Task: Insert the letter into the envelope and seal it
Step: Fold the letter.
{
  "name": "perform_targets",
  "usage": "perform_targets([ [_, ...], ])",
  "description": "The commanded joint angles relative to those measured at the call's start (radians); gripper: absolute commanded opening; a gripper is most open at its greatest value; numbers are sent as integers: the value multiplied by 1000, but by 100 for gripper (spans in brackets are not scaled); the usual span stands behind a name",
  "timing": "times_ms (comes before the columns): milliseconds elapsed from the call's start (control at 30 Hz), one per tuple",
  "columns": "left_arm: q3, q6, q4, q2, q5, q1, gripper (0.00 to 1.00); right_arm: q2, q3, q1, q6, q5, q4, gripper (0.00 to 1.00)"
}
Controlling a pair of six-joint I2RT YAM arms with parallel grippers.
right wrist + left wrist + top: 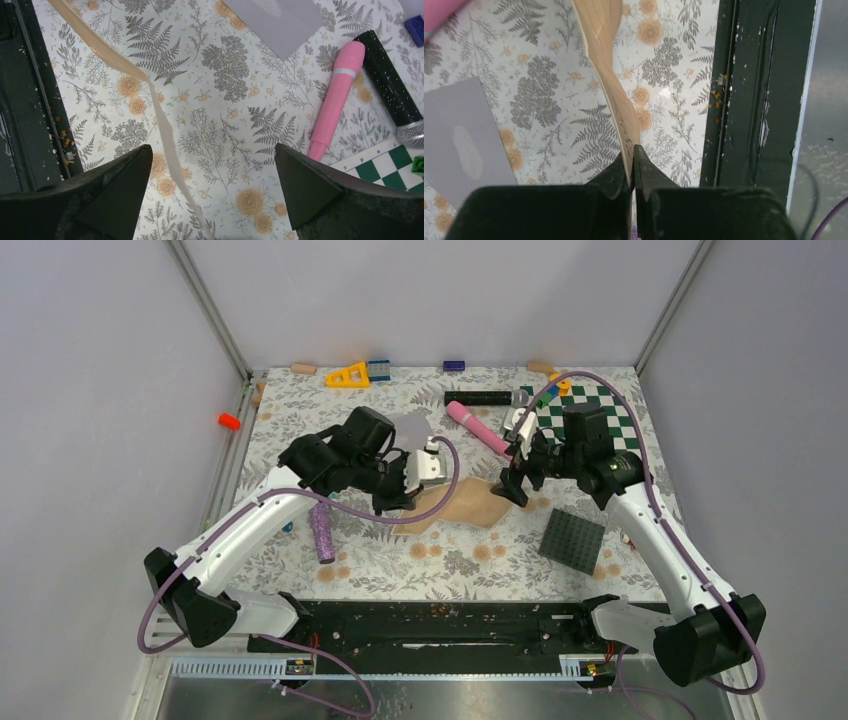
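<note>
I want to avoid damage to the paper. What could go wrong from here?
1. The left end effector pinches the letter only at one edge, and the sheet is bent; it may crease or slip out.
2. The right end effector is open and holds nothing, so the free end could sag and miss the envelope.

A floral-patterned cloth (440, 560) covered the table, and on it a pink cylinder (336, 100) lay slanted just beside a black glittery microphone (387, 85), near the green-and-white checkerboard (600, 398) in the far right corner. A dark grey studded square plate (574, 540) sat flat toward the near right, well apart from a purple glittery cylinder (322, 532) lying on the left side. Along the far edge stood a yellow triangular block (348, 375) just beside a blue block (379, 369), with a dark blue block (454, 366) further right, while a small orange piece (229, 421) lay off the cloth on the left.
</note>
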Motion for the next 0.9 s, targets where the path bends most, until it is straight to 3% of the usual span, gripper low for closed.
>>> perform_targets([
  [0, 37, 36, -62, 15, -60, -15, 0, -8, 21, 30, -152, -47, -15, 100],
  [400, 72, 17, -66, 49, -97, -35, 0, 61, -14, 183, -95, -29, -68, 93],
  [600, 70, 9, -53, 41, -109, -36, 0, 98, -13, 223, -38, 84, -70, 87],
  [867, 81, -3, -35, 43, -149, -36, 0, 166, 35, 230, 79, 208, -118, 70],
])
